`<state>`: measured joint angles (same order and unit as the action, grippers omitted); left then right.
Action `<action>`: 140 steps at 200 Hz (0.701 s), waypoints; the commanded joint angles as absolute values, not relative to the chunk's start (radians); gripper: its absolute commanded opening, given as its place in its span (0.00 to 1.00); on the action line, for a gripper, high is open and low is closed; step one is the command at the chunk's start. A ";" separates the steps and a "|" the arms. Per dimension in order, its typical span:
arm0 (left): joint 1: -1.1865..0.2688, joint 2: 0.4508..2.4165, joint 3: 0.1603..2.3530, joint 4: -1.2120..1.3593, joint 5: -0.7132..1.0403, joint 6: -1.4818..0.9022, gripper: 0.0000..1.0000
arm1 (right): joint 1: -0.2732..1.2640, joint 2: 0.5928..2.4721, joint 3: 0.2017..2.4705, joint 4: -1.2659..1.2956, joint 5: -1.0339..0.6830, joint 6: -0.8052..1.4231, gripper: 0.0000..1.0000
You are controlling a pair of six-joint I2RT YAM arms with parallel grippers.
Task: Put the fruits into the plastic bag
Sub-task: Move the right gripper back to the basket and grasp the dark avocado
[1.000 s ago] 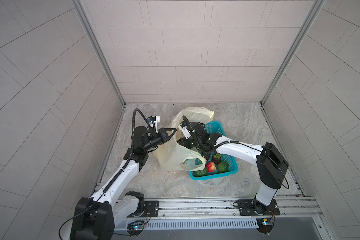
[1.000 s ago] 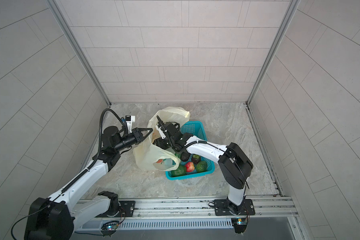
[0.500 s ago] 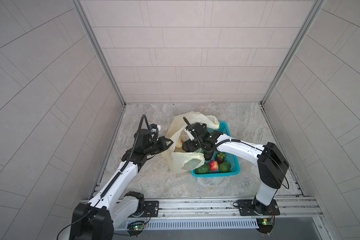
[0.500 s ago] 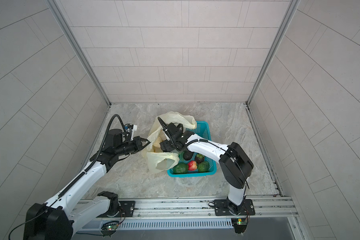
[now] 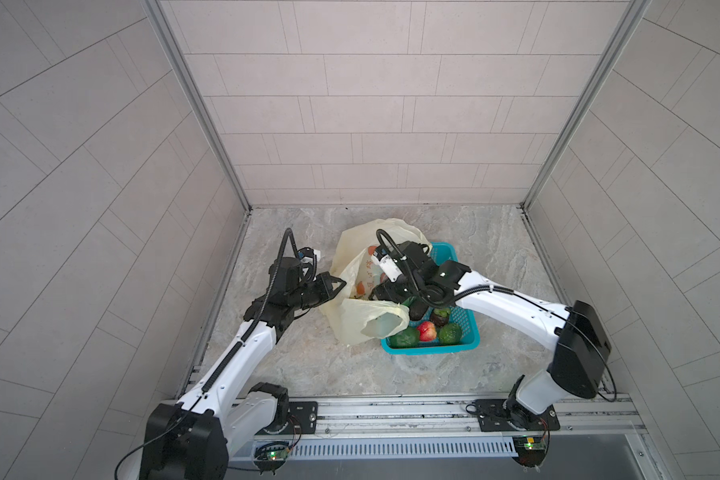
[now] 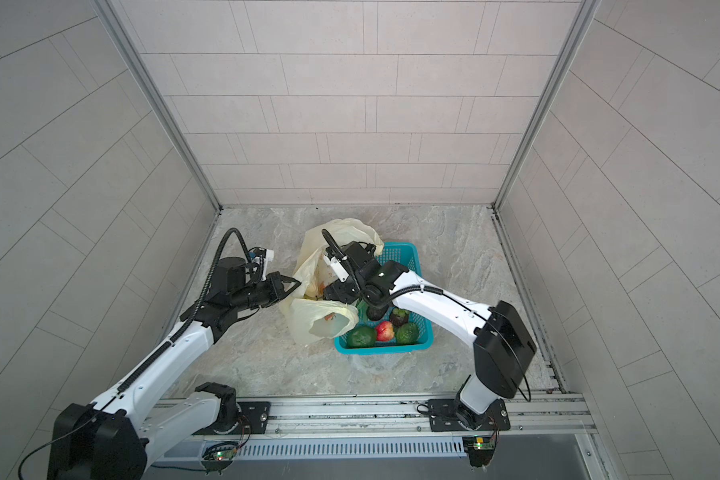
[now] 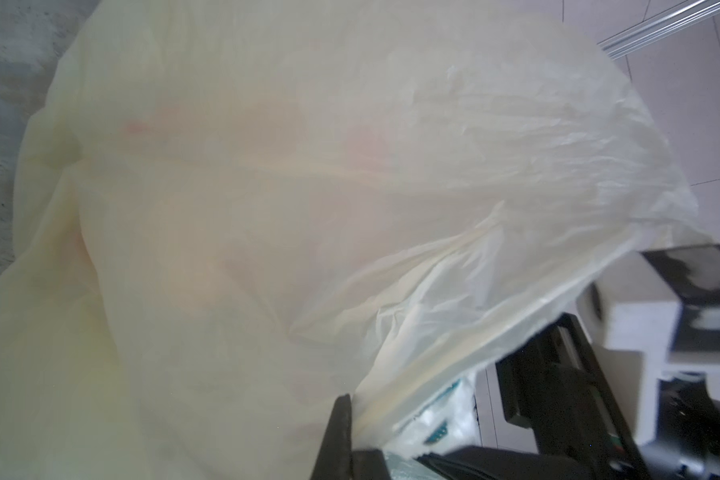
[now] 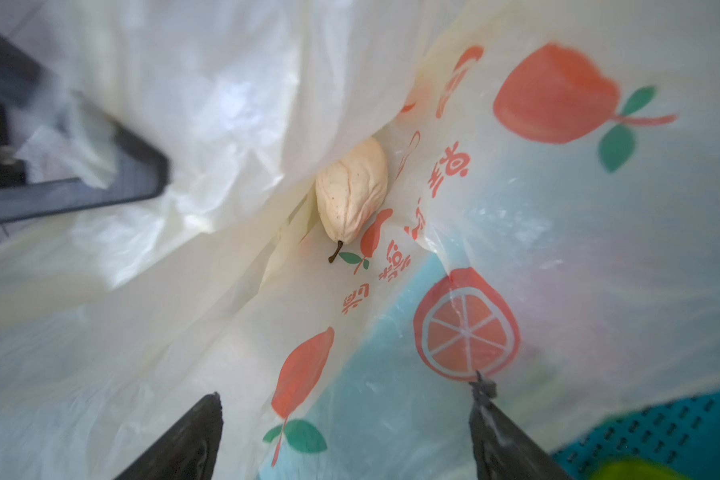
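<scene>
Fruits first: one pale pear (image 8: 351, 192) lies deep in the bag (image 5: 352, 322), and I see nothing else in there for sure. My right gripper (image 8: 346, 432) is inside the bag's mouth, jaws wide apart and empty, so that drop looks done.

Most of the work is left, I'd say. The basket (image 5: 468, 343) holds an apple (image 5: 426, 331) along its near edge, between two avocados (image 5: 404, 337), with a dark fruit (image 5: 440, 316) just behind them. More may sit under my right arm; I cannot tell.

The bag stands on the floor near the middle, pressed against the basket's left side, part of it draped over the basket's left and far edges. My left gripper (image 5: 336, 286) is clamped on the bag's rim at its left side, holding the mouth up and open; in the left wrist view the film bunches right at one of my fingers (image 7: 337, 432).

Next, by my reckoning, the right goes to the basket for another fruit.
</scene>
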<state>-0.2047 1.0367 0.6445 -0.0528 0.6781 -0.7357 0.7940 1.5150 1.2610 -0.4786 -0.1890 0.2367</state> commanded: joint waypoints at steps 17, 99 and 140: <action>-0.201 1.039 0.623 0.142 0.665 -0.811 0.00 | 0.759 1.308 1.133 -0.447 -0.066 0.232 0.90; -0.203 1.030 0.624 0.135 0.667 -0.800 0.00 | 0.513 1.042 0.899 -0.475 0.205 0.575 0.87; -0.205 1.035 0.642 0.096 0.659 -0.771 0.00 | 0.501 1.142 0.890 -0.507 -0.014 0.499 0.81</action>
